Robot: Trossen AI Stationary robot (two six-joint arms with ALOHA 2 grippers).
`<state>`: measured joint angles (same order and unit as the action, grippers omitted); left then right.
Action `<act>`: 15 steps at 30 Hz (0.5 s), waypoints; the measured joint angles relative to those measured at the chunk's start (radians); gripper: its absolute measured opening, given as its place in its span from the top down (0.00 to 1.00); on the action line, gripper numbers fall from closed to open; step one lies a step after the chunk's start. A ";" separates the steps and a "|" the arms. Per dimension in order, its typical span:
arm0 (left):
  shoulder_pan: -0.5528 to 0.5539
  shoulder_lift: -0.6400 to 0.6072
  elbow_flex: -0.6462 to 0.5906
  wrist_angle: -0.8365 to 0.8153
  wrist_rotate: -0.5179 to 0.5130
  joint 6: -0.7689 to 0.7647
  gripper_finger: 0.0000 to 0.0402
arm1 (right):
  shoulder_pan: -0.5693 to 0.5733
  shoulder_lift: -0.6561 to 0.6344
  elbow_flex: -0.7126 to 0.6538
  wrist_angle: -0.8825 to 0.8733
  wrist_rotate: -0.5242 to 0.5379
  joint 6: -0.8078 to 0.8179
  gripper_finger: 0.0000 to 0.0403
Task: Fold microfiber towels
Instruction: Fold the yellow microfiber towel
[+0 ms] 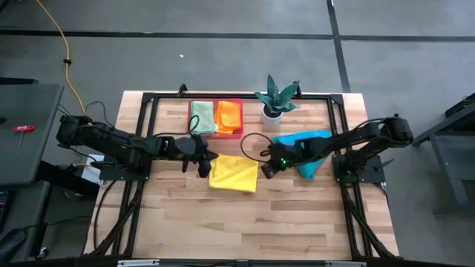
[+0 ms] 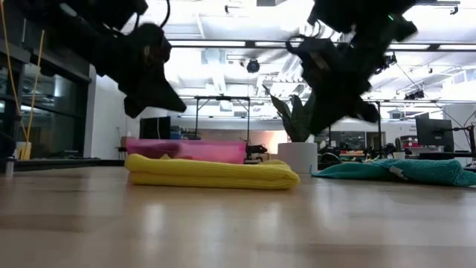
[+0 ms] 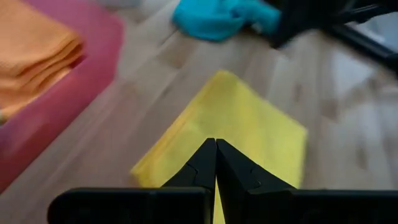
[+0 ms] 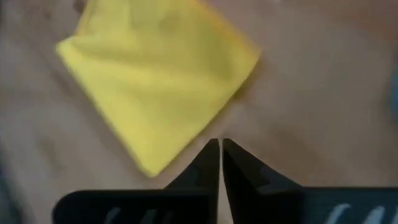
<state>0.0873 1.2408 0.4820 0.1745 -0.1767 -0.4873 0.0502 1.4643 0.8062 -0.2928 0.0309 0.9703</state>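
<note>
I am seeing a folded yellow microfiber towel (image 1: 234,173) lying flat at the centre of the high view on the pale wooden table (image 1: 245,222). My left gripper (image 1: 205,165) is hovering just off the towel's left edge, its jaws pressed together and holding nothing. My right gripper (image 1: 266,169) is hanging just off the right edge, its jaws likewise pressed together. A crumpled teal microfiber towel (image 1: 303,152) is lying right of centre, under the right arm. In the upper middle, a folded light green towel (image 1: 201,117) and a folded orange towel (image 1: 228,116) are sitting side by side in the pink rectangular tray (image 1: 216,136), beside a potted plant in a white pot (image 1: 275,100)
</note>
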 joint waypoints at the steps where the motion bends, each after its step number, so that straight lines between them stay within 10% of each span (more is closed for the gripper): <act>1: 0.008 0.001 0.000 -0.020 0.004 -0.007 1.00 | 0.006 0.000 -0.039 0.067 -0.033 0.048 0.97; 7: -0.012 0.039 -0.001 -0.169 0.022 -0.060 1.00 | 0.046 0.001 -0.256 0.532 -0.047 0.379 0.76; 15: -0.078 0.112 -0.001 -0.196 0.022 -0.111 1.00 | 0.071 0.061 -0.288 0.597 -0.032 0.547 0.43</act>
<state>0.0095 1.3531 0.4812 -0.0216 -0.1545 -0.5985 0.1207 1.5253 0.5178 0.3045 -0.0015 1.5178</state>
